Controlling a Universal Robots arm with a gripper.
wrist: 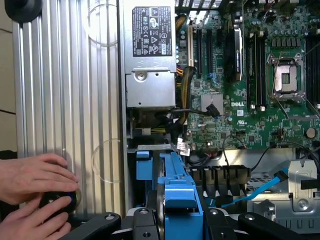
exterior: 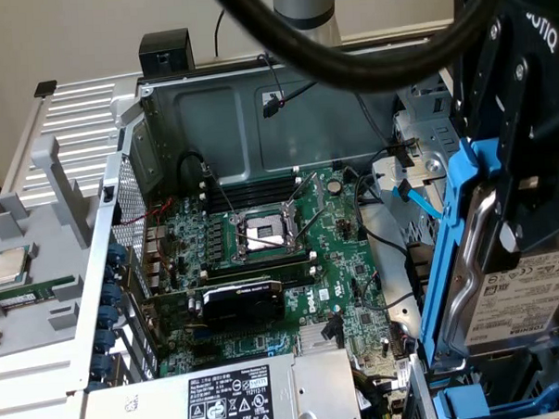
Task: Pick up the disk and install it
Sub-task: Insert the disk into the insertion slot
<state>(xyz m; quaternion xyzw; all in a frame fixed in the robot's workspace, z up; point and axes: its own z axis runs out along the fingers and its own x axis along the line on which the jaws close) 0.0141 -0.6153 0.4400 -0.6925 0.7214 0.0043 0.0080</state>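
Note:
The disk (exterior: 520, 296) is a silver-grey hard drive with a white label, clipped in a blue carrier frame (exterior: 457, 230). It hangs on edge at the exterior view's right, above the drive bay (exterior: 510, 385) of the open computer case. My gripper (exterior: 522, 231) is shut on the disk from above. In the wrist view the blue carrier (wrist: 175, 187) sits between my black fingers (wrist: 145, 222), and my gripper (wrist: 177, 222) hovers over the case's bay area.
The motherboard with its open CPU socket (exterior: 262, 233) fills the case's middle. A grey power supply with a warning label (exterior: 241, 397) lies beside it. A processor chip (exterior: 8, 266) rests outside the case. A person's hands (wrist: 35, 190) hold a black knob. A blue data cable (exterior: 418, 199) lies near the bay.

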